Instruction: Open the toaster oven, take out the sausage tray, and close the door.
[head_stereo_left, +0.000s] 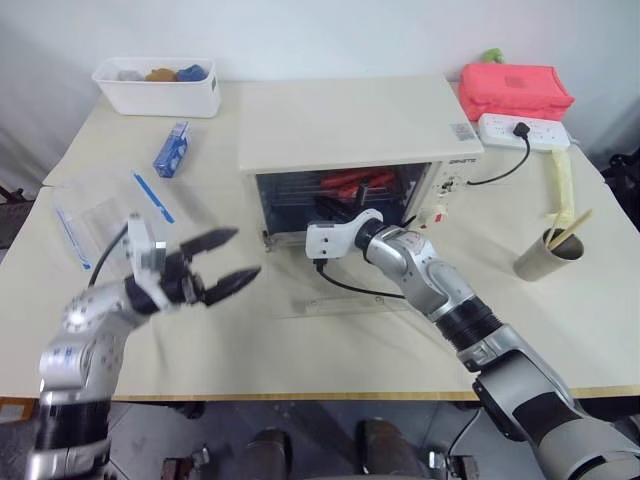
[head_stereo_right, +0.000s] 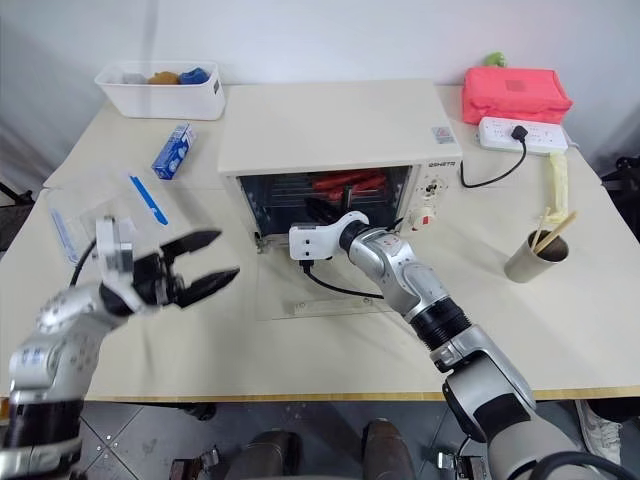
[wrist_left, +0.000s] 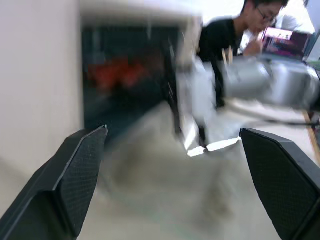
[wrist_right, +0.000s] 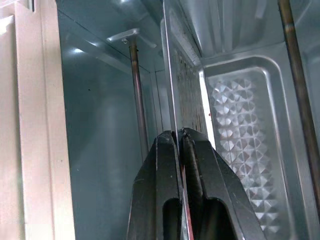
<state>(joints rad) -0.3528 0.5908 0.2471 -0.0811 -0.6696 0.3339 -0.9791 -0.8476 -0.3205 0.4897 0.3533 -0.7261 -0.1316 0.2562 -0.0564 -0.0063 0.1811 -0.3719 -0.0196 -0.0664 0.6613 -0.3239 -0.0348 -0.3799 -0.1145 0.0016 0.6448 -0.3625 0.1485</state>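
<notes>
The cream toaster oven (head_stereo_left: 345, 120) stands mid-table, and its glass door (head_stereo_left: 300, 300) lies folded down flat on the table in front of it. Inside, the sausage tray (head_stereo_left: 358, 182) holds red sausages. My right gripper (head_stereo_left: 325, 208) reaches into the oven mouth. In the right wrist view its fingers (wrist_right: 162, 165) are shut on the tray's thin metal rim (wrist_right: 169, 75). My left gripper (head_stereo_left: 246, 252) hovers open and empty above the table, left of the door. Its wide-spread fingers (wrist_left: 80, 175) face the oven opening.
A white bin (head_stereo_left: 158, 90) sits at the back left, with a blue carton (head_stereo_left: 171, 150) and a clear bag (head_stereo_left: 100, 205) nearer. A red pouch (head_stereo_left: 515, 90), power strip (head_stereo_left: 520, 130) and cup of sticks (head_stereo_left: 548, 255) stand right. A person (wrist_left: 225, 40) sits beyond the table.
</notes>
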